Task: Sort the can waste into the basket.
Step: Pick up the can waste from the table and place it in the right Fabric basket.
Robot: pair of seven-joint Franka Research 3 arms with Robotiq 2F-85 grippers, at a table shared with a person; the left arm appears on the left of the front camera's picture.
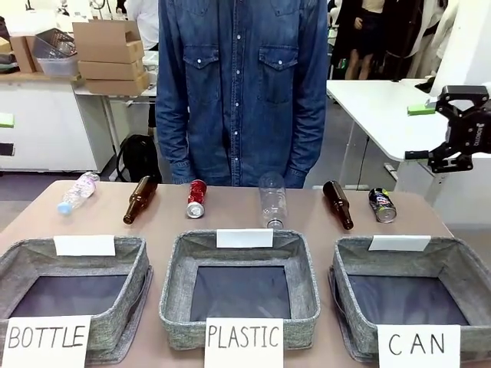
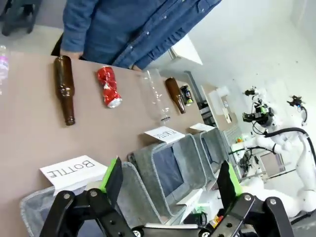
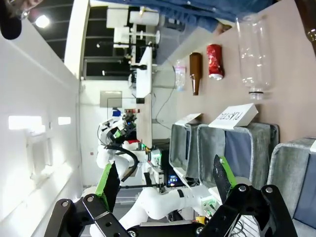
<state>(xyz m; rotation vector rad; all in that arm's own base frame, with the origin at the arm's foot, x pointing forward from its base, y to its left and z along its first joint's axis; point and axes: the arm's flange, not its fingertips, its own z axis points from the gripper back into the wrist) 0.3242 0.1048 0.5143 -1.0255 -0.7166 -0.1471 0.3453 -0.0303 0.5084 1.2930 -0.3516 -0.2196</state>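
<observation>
Cans lie on the far side of the worktop: the dented red can left of centre, between a brown glass bottle and a clear plastic bottle, and the dark printed can at far right, just beyond the empty grey basket signed "CAN". The right gripper hangs raised off the worktop's right side, spread wide and holding nothing. The left gripper is equally wide and empty. A person in denim stands behind.
</observation>
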